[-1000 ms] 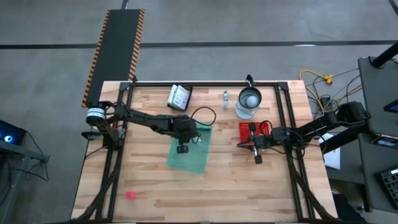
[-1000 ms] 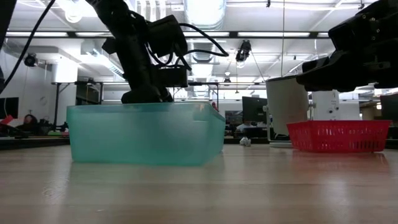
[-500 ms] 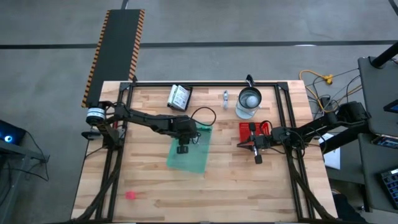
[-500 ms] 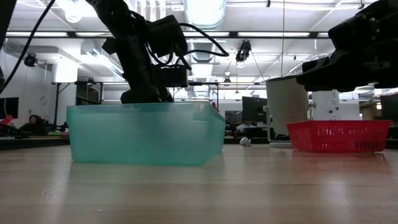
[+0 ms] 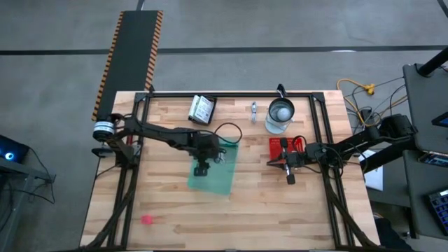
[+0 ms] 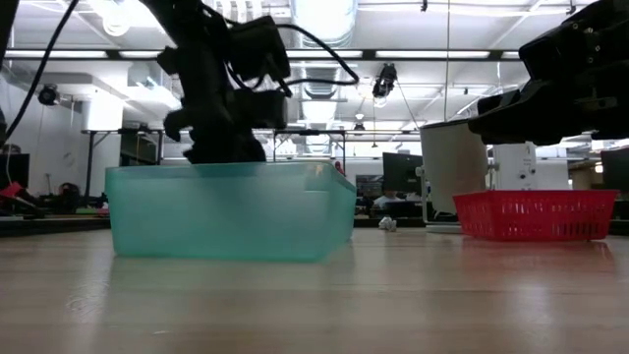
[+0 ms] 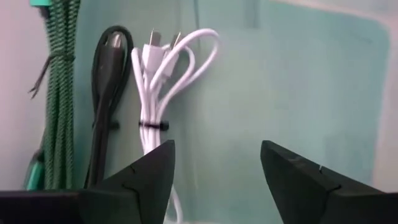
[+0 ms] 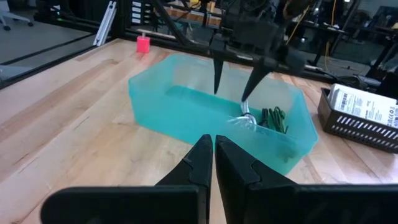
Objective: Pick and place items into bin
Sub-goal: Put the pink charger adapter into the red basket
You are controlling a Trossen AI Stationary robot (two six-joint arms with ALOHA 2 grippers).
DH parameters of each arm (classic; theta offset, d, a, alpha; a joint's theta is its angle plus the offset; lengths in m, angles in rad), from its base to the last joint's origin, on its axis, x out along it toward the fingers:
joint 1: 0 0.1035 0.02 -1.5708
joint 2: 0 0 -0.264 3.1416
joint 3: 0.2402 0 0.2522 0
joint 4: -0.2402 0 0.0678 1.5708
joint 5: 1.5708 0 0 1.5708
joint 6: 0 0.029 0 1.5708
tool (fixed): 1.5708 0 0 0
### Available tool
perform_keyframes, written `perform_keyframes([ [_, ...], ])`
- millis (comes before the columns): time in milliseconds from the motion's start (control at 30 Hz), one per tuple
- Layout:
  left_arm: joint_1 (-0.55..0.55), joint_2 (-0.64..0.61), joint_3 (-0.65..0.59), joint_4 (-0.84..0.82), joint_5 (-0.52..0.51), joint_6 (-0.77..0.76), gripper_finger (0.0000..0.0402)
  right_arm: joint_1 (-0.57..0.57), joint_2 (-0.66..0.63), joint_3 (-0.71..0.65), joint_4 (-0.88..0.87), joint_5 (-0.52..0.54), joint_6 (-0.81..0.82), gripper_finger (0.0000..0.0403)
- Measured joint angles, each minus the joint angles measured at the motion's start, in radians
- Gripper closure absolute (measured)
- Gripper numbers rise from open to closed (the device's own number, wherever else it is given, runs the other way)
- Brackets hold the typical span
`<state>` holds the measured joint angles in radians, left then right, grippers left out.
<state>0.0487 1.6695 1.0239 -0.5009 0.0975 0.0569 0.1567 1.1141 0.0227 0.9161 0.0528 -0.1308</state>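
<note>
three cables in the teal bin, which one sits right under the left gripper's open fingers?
The white coiled cable, in line with the left gripper. The black cable and green braided cable lie off to one side.

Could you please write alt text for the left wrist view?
The open left claw hangs over the teal bin, where a white cable, a black cable and a green cable lie side by side.

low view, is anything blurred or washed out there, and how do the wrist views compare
Low view: the left arm's hand above the translucent teal plastic bin is smeared by motion, and the ceiling lights glare white. Left wrist view: the white coiled cable and green braided cable look soft, close to the lens. Right wrist view: the bin is sharp, while that arm's own shut hand in the foreground is slightly soft.
</note>
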Motion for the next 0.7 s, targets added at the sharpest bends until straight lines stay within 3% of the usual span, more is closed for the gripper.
perform_keyframes([
  [300, -0.042, -0.219, -0.062, -0.039, 0.001, -0.03, 0.0181, 0.0, 0.0, 0.0, -0.009, 0.0, 0.029, 0.0394],
  [700, -0.179, -0.557, -0.183, -0.103, 0.001, -0.294, 0.0181, 0.0, 0.002, 0.0, -0.023, 0.0, 0.072, 0.0394],
])
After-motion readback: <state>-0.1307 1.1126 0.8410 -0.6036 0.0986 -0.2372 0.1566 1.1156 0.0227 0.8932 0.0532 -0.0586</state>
